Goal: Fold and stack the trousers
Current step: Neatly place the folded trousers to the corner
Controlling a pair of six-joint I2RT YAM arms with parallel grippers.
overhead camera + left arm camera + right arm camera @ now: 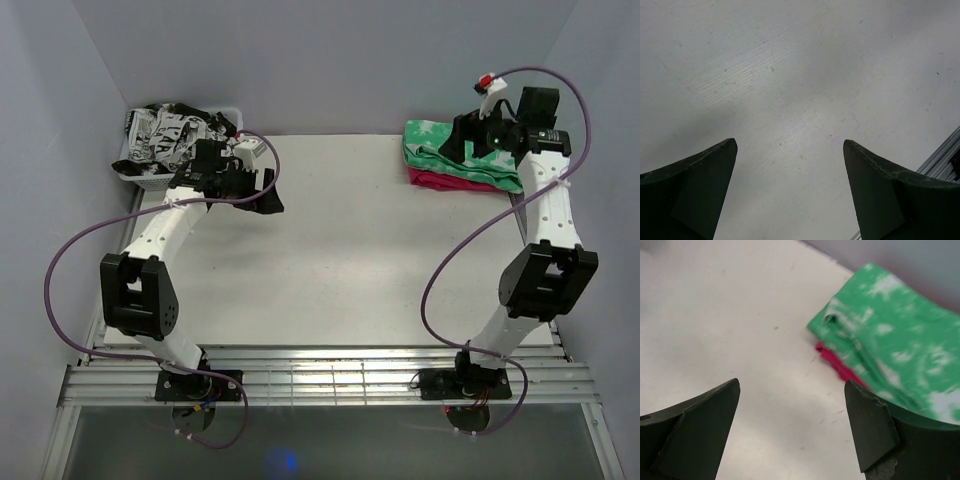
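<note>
Both grippers gape empty: left gripper (790,145) over bare table (790,60), right gripper (792,385) beside the folded green tie-dye trousers (890,345), stacked on magenta cloth (832,360) at the far right corner. Swinging low, that arm could snag the top fold and skew the stack.

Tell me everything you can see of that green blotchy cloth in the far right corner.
The trousers are soft fabric, bright green with cloudy white blotches, folded into a flat layered bundle. They lie on a magenta-pink cloth at the far right corner of the table. The right claw hangs open close by, gripping nothing.
</note>
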